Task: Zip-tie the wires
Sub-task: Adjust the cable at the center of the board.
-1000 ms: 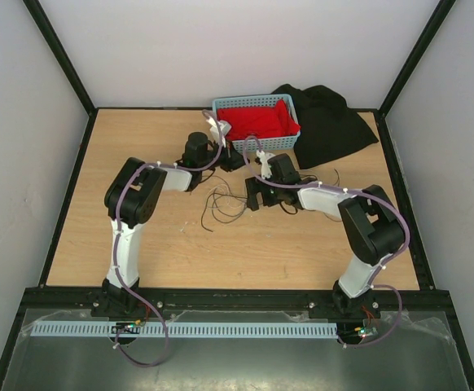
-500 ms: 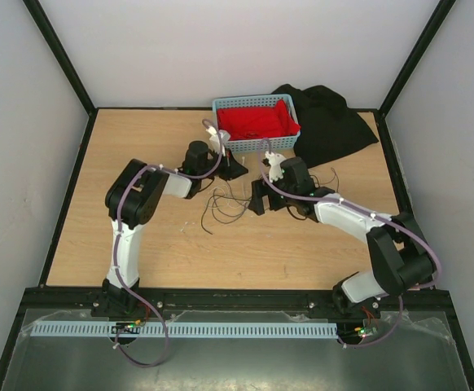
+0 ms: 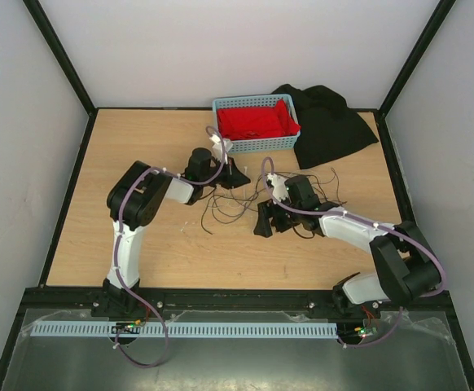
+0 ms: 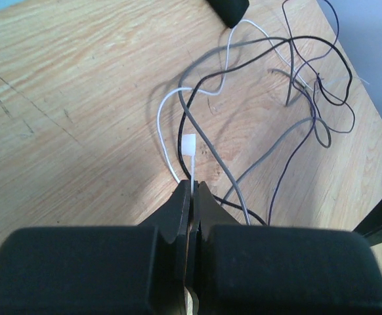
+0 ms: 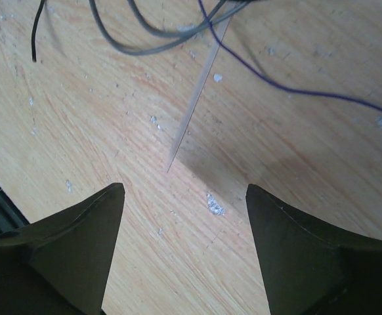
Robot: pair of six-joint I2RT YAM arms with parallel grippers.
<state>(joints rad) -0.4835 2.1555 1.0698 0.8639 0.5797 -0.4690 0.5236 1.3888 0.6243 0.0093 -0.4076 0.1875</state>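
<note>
basket [image 3: 257,145] at the back | wires [image 3: 229,201] loose just in front of it — nothing bundled yet | right gripper [image 5: 184,190] spread wide over the zip tie [image 5: 193,108] tail | left gripper [image 4: 191,187] clenched on the zip tie behind its head — looping and cinching to come, I'd say

The table [image 3: 139,236] is showing pale wood grain flecked with white specks. The wires [image 4: 317,82] are showing black, grey, white and purple; the zip tie [image 4: 189,145] is showing white. The basket [image 3: 257,147] is showing a light blue lattice, its cloth [image 3: 253,120] red, the neighbouring cloth [image 3: 331,130] black. The left gripper [image 4: 192,190] and right gripper [image 5: 181,197] are showing black.
</note>
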